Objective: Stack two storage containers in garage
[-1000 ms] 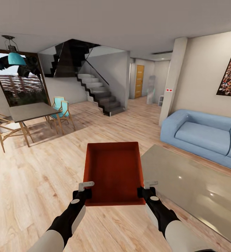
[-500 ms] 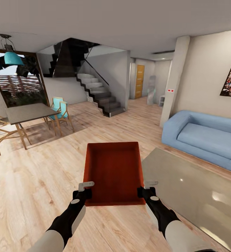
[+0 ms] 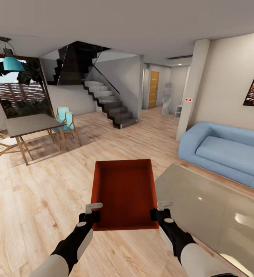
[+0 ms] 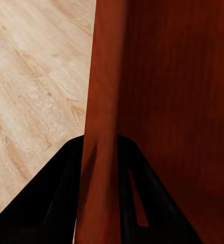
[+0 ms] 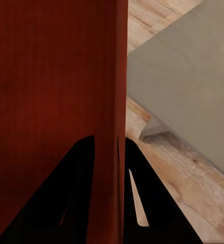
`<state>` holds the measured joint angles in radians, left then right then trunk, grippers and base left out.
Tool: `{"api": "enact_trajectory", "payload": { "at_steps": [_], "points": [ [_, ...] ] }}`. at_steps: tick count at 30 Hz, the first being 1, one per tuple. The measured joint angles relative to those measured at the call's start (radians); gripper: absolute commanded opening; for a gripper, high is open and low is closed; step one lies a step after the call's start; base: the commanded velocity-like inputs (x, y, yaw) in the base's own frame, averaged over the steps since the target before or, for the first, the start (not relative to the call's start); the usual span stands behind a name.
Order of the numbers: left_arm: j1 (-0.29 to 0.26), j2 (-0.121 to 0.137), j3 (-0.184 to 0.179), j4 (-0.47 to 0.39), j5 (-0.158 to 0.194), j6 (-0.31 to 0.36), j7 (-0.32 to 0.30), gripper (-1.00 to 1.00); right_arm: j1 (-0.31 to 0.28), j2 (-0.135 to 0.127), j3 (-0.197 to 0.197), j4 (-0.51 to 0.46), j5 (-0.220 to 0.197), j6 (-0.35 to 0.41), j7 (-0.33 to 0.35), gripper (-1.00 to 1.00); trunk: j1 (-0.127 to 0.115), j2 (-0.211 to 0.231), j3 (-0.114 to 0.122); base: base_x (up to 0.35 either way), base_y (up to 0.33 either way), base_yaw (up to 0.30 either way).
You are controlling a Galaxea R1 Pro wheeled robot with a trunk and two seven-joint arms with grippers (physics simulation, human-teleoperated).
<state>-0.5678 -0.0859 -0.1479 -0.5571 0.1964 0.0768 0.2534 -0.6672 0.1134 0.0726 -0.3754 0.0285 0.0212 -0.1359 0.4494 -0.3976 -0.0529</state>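
One orange-red storage container [image 3: 124,194] is held out in front of the trunk, carried clear above the light wood plank floor [image 3: 38,192] of the living room. Its long axis runs straight away from the robot, the open top facing up and the near end wall closest to the arms. The left gripper [image 3: 93,212] is clamped on the left side wall close to the near corner, and the right gripper [image 3: 161,209] is clamped on the right side wall at the matching corner; in each wrist view a thin red wall is seen pinched between two dark fingers [image 4: 130,178] [image 5: 84,173]. Both arms are equally near, so the load is shared evenly. A grey glossy low surface [image 3: 211,207] lies just to the right, with a blue sofa [image 3: 223,148] beyond it. The garage is not reached yet; the carrying step is judged to be in hand, with the hallway by the yellow door [image 3: 153,89] ahead.
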Motion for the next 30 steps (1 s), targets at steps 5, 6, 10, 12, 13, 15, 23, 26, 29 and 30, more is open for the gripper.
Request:
{"api": "enact_trajectory", "payload": {
  "at_steps": [5, 6, 10, 12, 13, 15, 23, 26, 29, 30],
  "points": [
    [0.000, 0.002, -0.008, 0.013, 0.013, 0.000, 0.000, -1.00, 0.000, 0.001, -0.002, 0.013, 0.001, 0.002, -0.001, -1.00, 0.000, 0.000, 0.000, 0.000, 0.000, 0.000],
    [0.000, 0.003, -0.011, 0.013, 0.016, 0.000, 0.000, -1.00, 0.000, 0.001, -0.002, 0.013, 0.001, 0.002, -0.002, -1.00, 0.000, 0.000, 0.000, 0.000, 0.000, 0.065],
    [0.000, 0.005, -0.016, 0.013, 0.023, 0.000, 0.001, -1.00, 0.000, 0.001, -0.001, 0.014, 0.001, 0.002, -0.002, -1.00, 0.000, 0.000, 0.000, 0.000, 0.000, 0.193],
    [0.000, 0.006, -0.018, 0.013, 0.026, 0.000, 0.001, -1.00, 0.000, 0.002, -0.002, 0.014, 0.002, 0.002, -0.002, -1.00, 0.000, 0.000, 0.000, 0.000, 0.000, 0.253],
    [0.000, 0.006, -0.019, 0.013, 0.027, 0.000, 0.001, -1.00, 0.000, 0.002, -0.003, 0.014, 0.003, 0.002, -0.002, -1.00, 0.000, 0.000, 0.000, 0.000, 0.000, 0.263],
    [0.000, 0.007, -0.021, 0.013, 0.030, 0.000, 0.001, -1.00, 0.000, 0.003, -0.005, 0.014, 0.005, 0.002, -0.002, -1.00, 0.000, 0.000, 0.000, 0.000, 0.000, 0.267],
    [0.000, -0.013, 0.025, 0.017, -0.030, -0.001, -0.001, -1.00, 0.000, -0.006, 0.004, 0.012, -0.004, 0.002, 0.002, -1.00, 0.000, 0.000, 0.000, 0.000, 0.000, 0.271],
    [0.000, -0.014, 0.025, 0.017, -0.031, -0.001, -0.001, -1.00, 0.000, -0.006, 0.005, 0.013, -0.005, 0.002, 0.002, -1.00, 0.000, 0.000, 0.000, 0.000, 0.000, 0.271],
    [0.000, -0.013, 0.025, 0.017, -0.030, -0.001, -0.001, -1.00, 0.000, -0.006, 0.005, 0.013, -0.005, 0.002, 0.002, -1.00, 0.000, 0.000, 0.000, 0.000, 0.000, 0.271],
    [0.000, -0.013, 0.025, 0.018, -0.030, -0.001, -0.001, -1.00, 0.000, -0.006, 0.005, 0.013, -0.005, 0.002, 0.002, -1.00, 0.000, 0.000, 0.000, 0.000, 0.000, 0.271]
  ]
}}
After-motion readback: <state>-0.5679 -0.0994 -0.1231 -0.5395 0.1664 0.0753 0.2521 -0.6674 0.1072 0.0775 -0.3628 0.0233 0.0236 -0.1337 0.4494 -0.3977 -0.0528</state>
